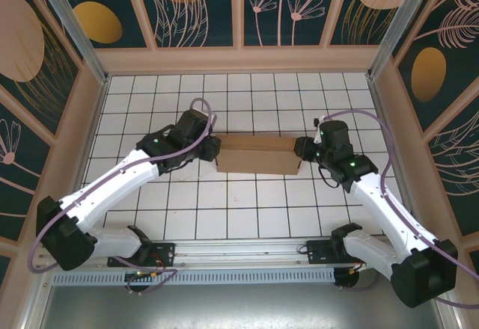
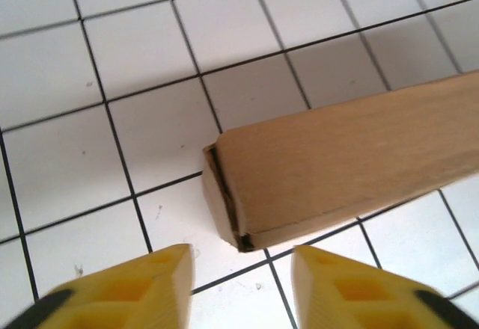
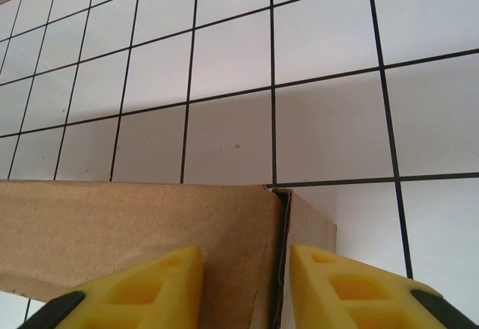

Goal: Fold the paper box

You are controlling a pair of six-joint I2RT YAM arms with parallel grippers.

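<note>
The paper box point(image 1: 257, 155) is a shallow brown cardboard box lying mid-table, its long side running left to right. My left gripper point(image 1: 215, 149) is at its left end. In the left wrist view the box's corner point(image 2: 352, 157) lies just ahead of the yellow fingertips, and the left gripper point(image 2: 243, 284) stands open with only tile between them. My right gripper point(image 1: 301, 149) is at the right end. In the right wrist view the right gripper point(image 3: 247, 284) has its fingers apart, straddling the corner seam of the box point(image 3: 135, 232). Contact with the cardboard cannot be made out.
White tiles with black grid lines point(image 1: 254, 209) cover the table. Patterned walls and a wooden rim point(image 1: 239, 60) enclose it at the back and both sides. The arm bases sit on the rail point(image 1: 239, 258) at the near edge.
</note>
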